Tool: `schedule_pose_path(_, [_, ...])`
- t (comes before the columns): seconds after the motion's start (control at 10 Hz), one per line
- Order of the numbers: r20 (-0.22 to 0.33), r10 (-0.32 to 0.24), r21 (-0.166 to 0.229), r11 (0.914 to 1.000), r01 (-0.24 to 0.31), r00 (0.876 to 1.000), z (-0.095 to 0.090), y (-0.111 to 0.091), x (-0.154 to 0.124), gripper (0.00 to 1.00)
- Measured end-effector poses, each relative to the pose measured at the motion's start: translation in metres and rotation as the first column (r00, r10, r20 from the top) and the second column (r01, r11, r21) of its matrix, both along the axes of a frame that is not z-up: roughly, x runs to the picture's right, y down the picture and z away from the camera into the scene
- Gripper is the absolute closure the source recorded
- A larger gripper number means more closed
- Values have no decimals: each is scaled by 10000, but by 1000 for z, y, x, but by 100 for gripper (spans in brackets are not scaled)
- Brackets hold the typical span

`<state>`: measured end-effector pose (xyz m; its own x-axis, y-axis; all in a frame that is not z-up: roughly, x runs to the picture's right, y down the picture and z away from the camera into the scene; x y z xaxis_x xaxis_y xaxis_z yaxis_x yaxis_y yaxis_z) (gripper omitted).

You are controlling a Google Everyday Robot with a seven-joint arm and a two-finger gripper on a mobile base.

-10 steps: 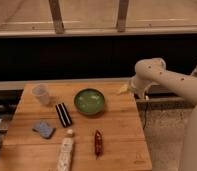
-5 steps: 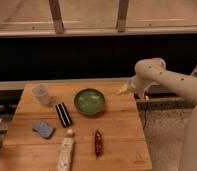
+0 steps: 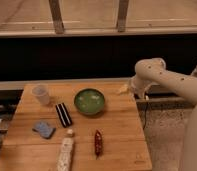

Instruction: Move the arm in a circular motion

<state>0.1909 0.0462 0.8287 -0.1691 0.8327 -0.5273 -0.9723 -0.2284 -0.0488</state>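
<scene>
The cream-white arm (image 3: 164, 80) of thick rounded segments with small dark holes reaches in from the right and bends at an elbow above the table's right edge. It ends in a small pale tip, the gripper (image 3: 123, 89), which hangs just above the far right part of the wooden table (image 3: 117, 135), to the right of a green bowl (image 3: 89, 101). Nothing shows in the gripper.
On the table lie a clear plastic cup (image 3: 41, 93) at the far left, a black bar (image 3: 63, 114), a blue sponge (image 3: 44, 129), a white bottle (image 3: 65, 152) lying down and a red packet (image 3: 98, 143). A dark wall and window rail stand behind.
</scene>
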Motion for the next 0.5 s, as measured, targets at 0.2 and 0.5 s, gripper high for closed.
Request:
schedule_pose_path(0.2, [-1, 0, 4, 10000, 0, 10000, 0, 0, 0, 20])
schedule_pose_path(0.5, [-344, -1029, 474, 9934, 1045, 9941, -3, -4, -9, 20])
